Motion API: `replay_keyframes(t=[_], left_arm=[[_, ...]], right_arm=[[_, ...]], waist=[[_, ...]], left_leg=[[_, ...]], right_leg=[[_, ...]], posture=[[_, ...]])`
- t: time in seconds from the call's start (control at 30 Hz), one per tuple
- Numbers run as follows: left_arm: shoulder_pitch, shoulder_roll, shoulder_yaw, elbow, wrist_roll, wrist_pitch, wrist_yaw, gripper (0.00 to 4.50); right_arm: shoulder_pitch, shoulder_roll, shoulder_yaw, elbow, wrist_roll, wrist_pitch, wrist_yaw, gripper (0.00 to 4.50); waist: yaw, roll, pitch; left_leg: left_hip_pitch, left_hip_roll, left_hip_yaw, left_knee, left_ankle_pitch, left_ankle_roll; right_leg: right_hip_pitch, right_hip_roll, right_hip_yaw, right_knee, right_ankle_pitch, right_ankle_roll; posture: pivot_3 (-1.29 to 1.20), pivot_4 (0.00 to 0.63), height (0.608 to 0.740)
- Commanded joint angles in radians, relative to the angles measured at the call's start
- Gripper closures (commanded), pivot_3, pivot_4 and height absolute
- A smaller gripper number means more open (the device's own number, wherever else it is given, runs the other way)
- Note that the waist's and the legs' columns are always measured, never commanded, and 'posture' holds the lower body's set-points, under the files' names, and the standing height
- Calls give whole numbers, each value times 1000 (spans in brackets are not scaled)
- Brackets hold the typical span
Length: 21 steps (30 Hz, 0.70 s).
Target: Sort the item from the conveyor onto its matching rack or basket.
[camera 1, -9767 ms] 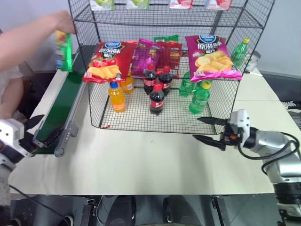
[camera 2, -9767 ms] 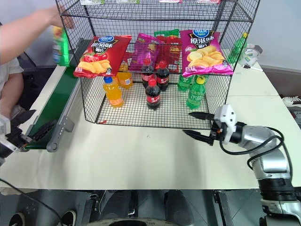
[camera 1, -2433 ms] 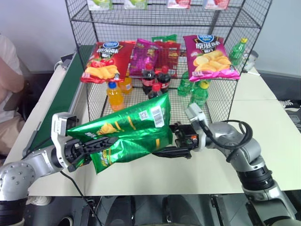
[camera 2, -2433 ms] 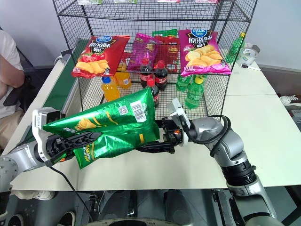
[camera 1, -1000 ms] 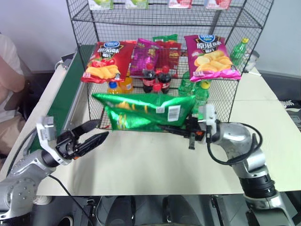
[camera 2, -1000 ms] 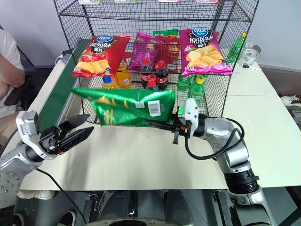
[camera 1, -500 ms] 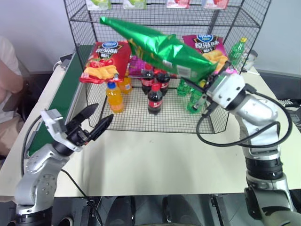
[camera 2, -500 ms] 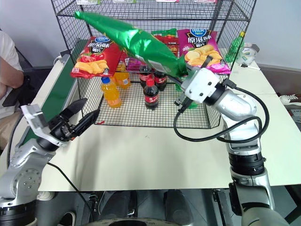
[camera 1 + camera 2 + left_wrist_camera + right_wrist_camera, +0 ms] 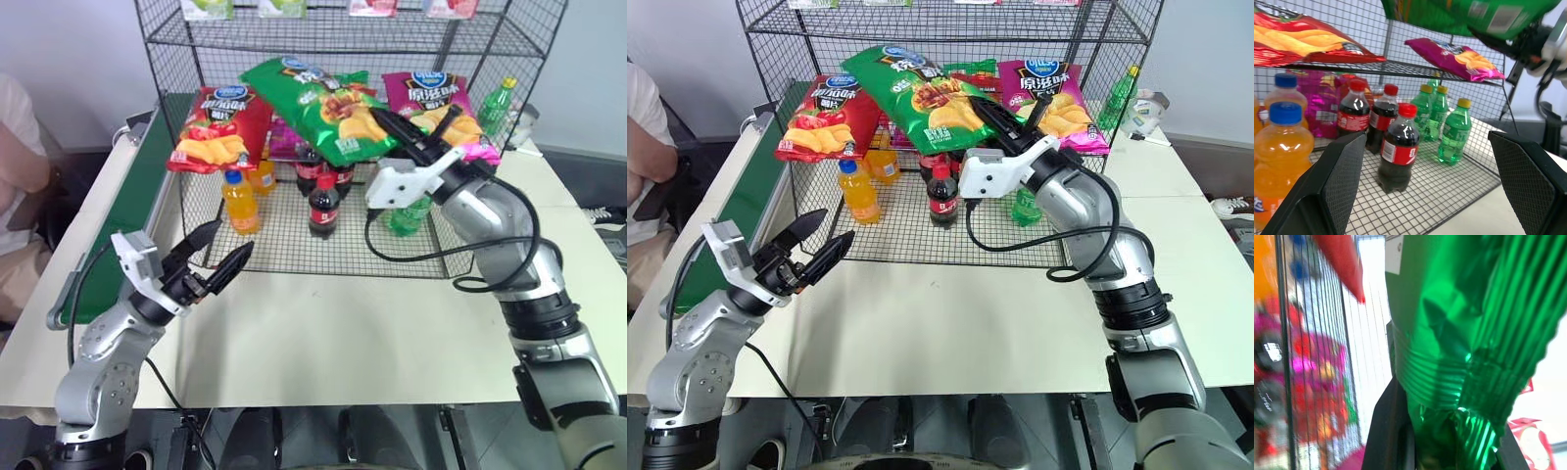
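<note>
The item, a glossy green crisp bag (image 9: 318,108), lies face up and tilted over the middle of the rack's crisp tier, between a red bag and a magenta bag. My right gripper (image 9: 411,125) is shut on its crimped lower end; the right wrist view shows the green foil (image 9: 1464,357) bunched between the two black fingers. The black wire rack (image 9: 284,235) stands at the back of the table. The conveyor (image 9: 132,211) runs along the left, its belt bare. My left gripper (image 9: 220,259) hangs open over the table in front of the rack's left corner, holding nothing.
A red crisp bag (image 9: 216,122) and a magenta crisp bag (image 9: 436,108) lie on the same tier. Orange (image 9: 242,201), cola (image 9: 323,201) and green bottles (image 9: 411,211) stand on the rack's floor. A person (image 9: 20,186) sits beyond the conveyor's left side.
My right arm lifted the green bag from low in front of the rack, rolled it face up and brought it over the crisp tier. The left gripper stayed open and edged toward the rack.
</note>
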<state>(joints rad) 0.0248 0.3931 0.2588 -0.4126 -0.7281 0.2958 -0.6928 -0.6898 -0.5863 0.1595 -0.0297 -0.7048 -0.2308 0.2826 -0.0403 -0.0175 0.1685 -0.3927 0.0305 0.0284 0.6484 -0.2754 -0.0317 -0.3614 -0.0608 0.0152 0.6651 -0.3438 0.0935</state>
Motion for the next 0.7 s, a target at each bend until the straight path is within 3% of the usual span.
replay_keyframes(t=[0.03, 0.33, 0.7], left_arm=[[-6, 3, 4, -18, 9, -24, 6, 253], [7, -16, -18, -24, 23, -30, 22, 253], [45, -29, -24, -51, 33, -43, 44, 253]], right_arm=[[-55, 15, 25, 38, -36, 11, -34, 4291], [-175, 99, 66, 247, -87, 178, -81, 4291], [-204, 129, 109, 293, -89, 244, -79, 4291]], waist=[[-1, 0, 0], [-2, 0, 0], [-4, 0, 0]], left_leg=[[0, 0, 0, 0, 0, 0], [0, 1, 0, 0, 1, -1], [-1, 1, 0, 0, 1, -1]], right_leg=[[0, 0, 0, 0, 0, 0], [-1, 1, 0, 1, 0, 0], [-2, 1, 1, 1, 0, 0]], posture=[[0, 150, 739], [0, 150, 739], [0, 150, 739]])
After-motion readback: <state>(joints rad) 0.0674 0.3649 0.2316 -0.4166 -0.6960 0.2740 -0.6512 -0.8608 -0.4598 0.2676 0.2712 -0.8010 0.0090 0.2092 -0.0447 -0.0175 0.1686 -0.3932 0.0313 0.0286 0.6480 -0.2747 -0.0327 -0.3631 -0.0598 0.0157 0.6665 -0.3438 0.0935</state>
